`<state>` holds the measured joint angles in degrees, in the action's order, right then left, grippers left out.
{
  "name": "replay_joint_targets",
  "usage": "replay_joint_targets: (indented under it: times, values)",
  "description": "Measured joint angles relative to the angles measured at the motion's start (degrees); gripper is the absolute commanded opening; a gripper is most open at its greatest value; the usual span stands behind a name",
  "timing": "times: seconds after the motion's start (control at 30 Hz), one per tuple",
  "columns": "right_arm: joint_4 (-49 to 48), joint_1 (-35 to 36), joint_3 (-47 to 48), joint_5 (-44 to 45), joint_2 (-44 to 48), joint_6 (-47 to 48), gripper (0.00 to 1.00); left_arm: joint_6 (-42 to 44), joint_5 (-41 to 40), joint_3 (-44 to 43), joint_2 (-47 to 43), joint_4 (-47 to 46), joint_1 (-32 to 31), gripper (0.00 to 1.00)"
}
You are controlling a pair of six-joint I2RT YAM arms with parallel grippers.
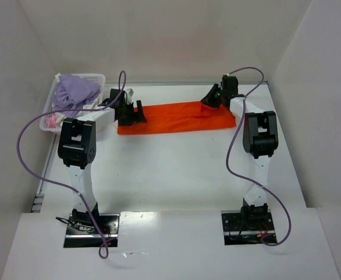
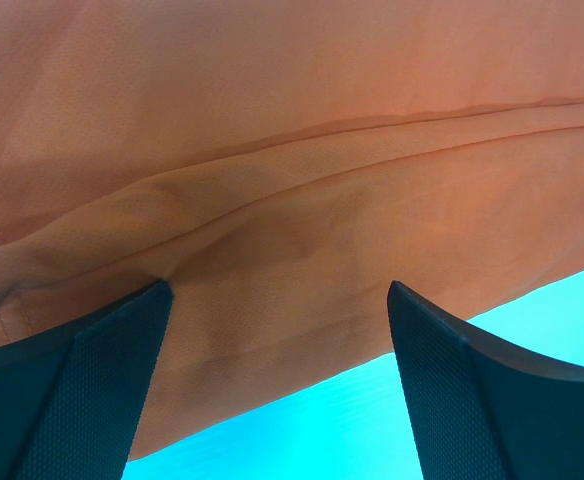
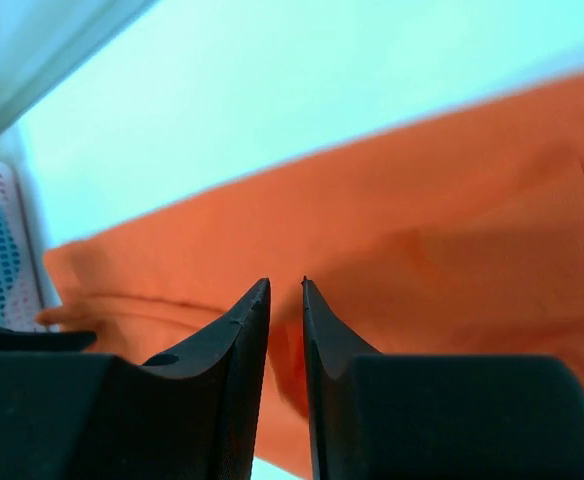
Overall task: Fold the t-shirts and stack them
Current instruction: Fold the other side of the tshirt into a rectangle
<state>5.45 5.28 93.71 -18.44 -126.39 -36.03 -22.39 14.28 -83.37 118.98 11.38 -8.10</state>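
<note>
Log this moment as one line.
orange t-shirt: folded strip | left gripper: open, over it | right gripper: nearly shut, grip unclear

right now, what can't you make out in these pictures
- Top view: the right gripper covers its fingertips, so any pinch on the orange t-shirt is hidden.
- Right wrist view: blurred cloth; nothing clear between the nearly closed fingers.
- Top view, basket: purple clothes hide what lies beneath; pink item too small to name.
- Left wrist view: shirt's ends cut off by edges.
</note>
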Motion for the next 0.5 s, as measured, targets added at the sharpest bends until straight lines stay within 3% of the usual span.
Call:
replay_joint_targets:
  times: [0.27,0.37,0.5]
  values:
    - [1.40,0.00,9.25,-0.52,-5.29,0.02,0.32,0.04,0.02,0.00,0.09,-0.07,0.00,0.96]
    - [3.72,0.00,11.74,-0.52,-6.25,0.83,0.39,0.04,0.02,0.00,0.09,-0.07,0.00,0.96]
    - [4.76,0.00,10.73,0.11,-4.94,2.25,0.57,0.04,0.09,0.00,0.11,-0.07,0.00,0.96]
